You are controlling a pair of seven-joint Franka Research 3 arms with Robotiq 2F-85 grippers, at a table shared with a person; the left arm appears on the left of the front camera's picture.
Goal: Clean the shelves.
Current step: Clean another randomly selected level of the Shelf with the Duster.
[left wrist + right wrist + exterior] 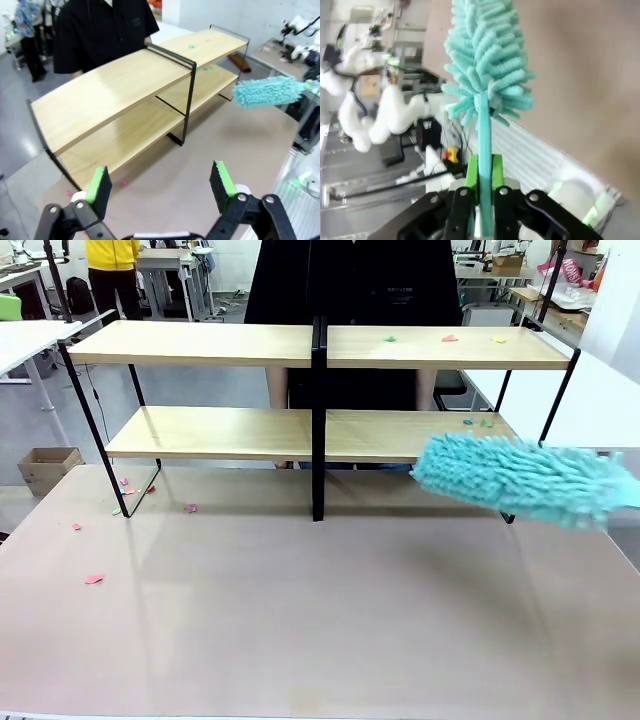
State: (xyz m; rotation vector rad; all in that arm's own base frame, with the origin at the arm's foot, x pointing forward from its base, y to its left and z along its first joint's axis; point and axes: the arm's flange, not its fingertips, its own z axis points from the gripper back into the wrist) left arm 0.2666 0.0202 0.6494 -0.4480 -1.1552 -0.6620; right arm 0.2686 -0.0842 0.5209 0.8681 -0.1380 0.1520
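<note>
The shelves (200,343) stand at the far side of the table, two light wooden boards on a black frame with a centre post (318,420). Small coloured scraps (450,338) lie on the right half of the top board, and a few more (472,422) on the lower board. A fluffy teal duster (520,480) hovers in front of the lower board's right end. In the right wrist view my right gripper (484,172) is shut on the duster's thin handle, with the head (487,55) pointing away. My left gripper (160,182) hangs open over the table, facing the shelves (115,95).
A person in black (350,280) stands right behind the shelves. Loose paper scraps (93,579) are scattered on the table (320,620) near its left side. A cardboard box (48,468) sits on the floor at the left. White tables flank both sides.
</note>
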